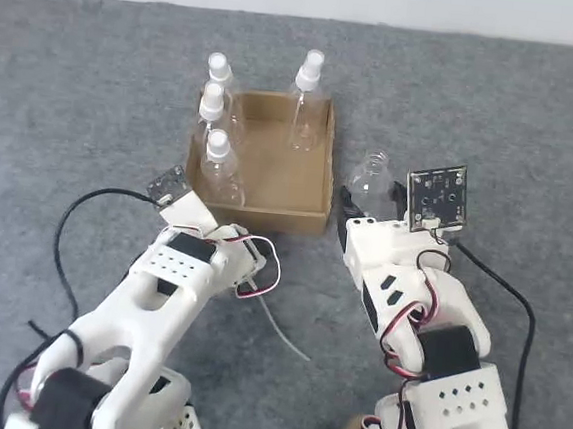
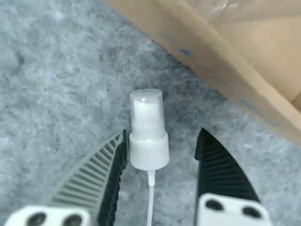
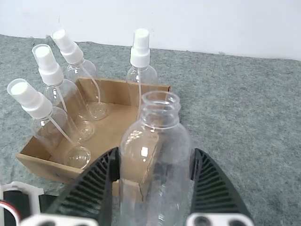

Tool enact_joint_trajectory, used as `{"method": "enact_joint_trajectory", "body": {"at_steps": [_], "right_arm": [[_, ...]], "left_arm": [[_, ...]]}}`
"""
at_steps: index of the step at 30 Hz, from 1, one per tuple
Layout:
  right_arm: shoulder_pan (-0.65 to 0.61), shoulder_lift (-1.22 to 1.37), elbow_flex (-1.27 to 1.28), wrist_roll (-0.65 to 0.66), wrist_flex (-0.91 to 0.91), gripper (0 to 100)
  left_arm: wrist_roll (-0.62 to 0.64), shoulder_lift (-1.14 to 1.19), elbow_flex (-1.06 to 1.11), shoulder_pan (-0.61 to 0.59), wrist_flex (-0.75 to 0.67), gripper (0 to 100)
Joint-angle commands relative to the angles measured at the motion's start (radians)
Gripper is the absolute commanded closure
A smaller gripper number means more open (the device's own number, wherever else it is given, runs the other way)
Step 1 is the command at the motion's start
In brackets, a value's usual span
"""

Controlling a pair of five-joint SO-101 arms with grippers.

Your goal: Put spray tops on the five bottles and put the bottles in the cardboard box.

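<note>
Clamping an uncapped bottle (image 3: 155,136), the right pincer (image 3: 153,162) stands beside the box (image 1: 301,219); the left pincer (image 2: 162,134) gapes around a spray top (image 2: 148,136) by its front wall.

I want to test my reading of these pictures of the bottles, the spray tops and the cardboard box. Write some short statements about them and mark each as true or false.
1. Four clear plastic bottles with white spray tops stand in the brown cardboard box. True.
2. The clear bottle between the fingers of the right gripper already has a spray top. False: its neck is open.
3. A loose white spray top lies on the grey carpet between the open fingers of the left gripper. True.
4. The open-necked bottle stands inside the box. False: in the high view it is outside, beside the box's right wall.
</note>
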Motion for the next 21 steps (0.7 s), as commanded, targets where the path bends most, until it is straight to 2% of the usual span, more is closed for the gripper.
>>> {"method": "enact_joint_trajectory", "body": {"at_steps": [1,14,21], "right_arm": [[0.010,-0.022,-0.008,0.020,-0.015,91.6],[0.010,-0.022,-0.008,0.020,-0.015,91.6],[0.010,-0.022,-0.008,0.020,-0.015,91.7]], "left_arm": [[-0.006,-0.002,-0.054,0.003,0.012,78],[-0.006,0.000,-0.038,0.005,-0.014,78],[-0.006,0.000,-0.036,0.003,-0.014,92]]}}
